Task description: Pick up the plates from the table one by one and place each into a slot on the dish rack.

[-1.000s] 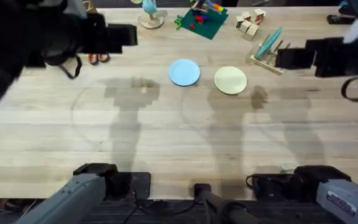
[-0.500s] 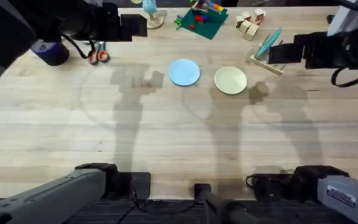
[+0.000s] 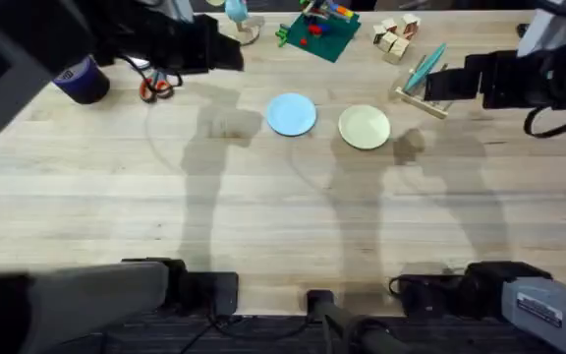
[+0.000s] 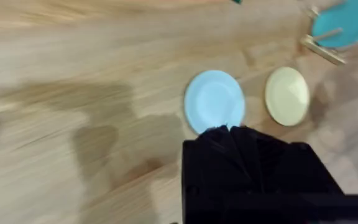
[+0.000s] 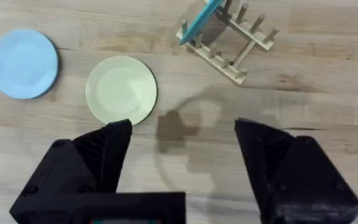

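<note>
No writing on anything is readable from here. The light blue plate (image 3: pixel 291 114) and the cream plate (image 3: pixel 365 127) lie flat side by side on the counter (image 3: pixel 283 226), apart from each other, both smooth round discs. A teal plate (image 5: pixel 202 18) already stands tilted in the wooden dish rack (image 5: pixel 229 42). The right jaws (image 5: pixel 182 140) hang released above the counter, the cream plate just off one finger and the rack ahead. The left jaws (image 4: pixel 229 134) look clenched, the blue plate below and ahead of them. Since half a second ago the left arm has swung closer toward the plates; the right arm has barely moved.
</note>
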Controlling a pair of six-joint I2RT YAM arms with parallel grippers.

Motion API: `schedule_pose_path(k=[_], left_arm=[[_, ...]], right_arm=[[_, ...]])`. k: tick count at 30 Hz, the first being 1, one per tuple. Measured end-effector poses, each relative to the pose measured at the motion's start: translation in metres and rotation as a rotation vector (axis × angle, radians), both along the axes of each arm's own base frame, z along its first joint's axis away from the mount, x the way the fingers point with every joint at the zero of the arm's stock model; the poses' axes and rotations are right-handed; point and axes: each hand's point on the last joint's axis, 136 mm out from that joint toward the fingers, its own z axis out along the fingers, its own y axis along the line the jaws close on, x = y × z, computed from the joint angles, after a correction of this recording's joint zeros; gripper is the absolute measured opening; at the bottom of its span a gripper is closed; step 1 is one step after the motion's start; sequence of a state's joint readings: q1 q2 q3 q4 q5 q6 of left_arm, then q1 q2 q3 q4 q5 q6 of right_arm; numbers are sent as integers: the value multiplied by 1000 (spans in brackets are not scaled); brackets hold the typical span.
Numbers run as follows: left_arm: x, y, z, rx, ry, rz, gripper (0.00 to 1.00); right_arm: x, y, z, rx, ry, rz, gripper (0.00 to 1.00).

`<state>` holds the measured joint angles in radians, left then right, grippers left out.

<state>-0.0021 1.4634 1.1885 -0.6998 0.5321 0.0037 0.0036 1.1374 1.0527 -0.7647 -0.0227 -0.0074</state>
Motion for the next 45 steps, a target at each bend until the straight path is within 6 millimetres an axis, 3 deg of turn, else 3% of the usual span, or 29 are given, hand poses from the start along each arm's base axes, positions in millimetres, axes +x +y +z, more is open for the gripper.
schedule_pose_path(k=[8, 18, 25, 45], left_arm=[[12, -30, -47, -188, 137, -110, 40], [13, -46, -100, -285, 270, -161, 40], [10, -62, -114, -297, 295, -204, 41], [13, -61, -143, -316, 339, -198, 41]], right_arm=[[0, 0, 0, 0, 0, 0, 995], [0, 0, 0, 0, 0, 0, 996], [0, 0, 0, 0, 0, 0, 996], [-4, 0, -3, 0, 22, 0, 996]])
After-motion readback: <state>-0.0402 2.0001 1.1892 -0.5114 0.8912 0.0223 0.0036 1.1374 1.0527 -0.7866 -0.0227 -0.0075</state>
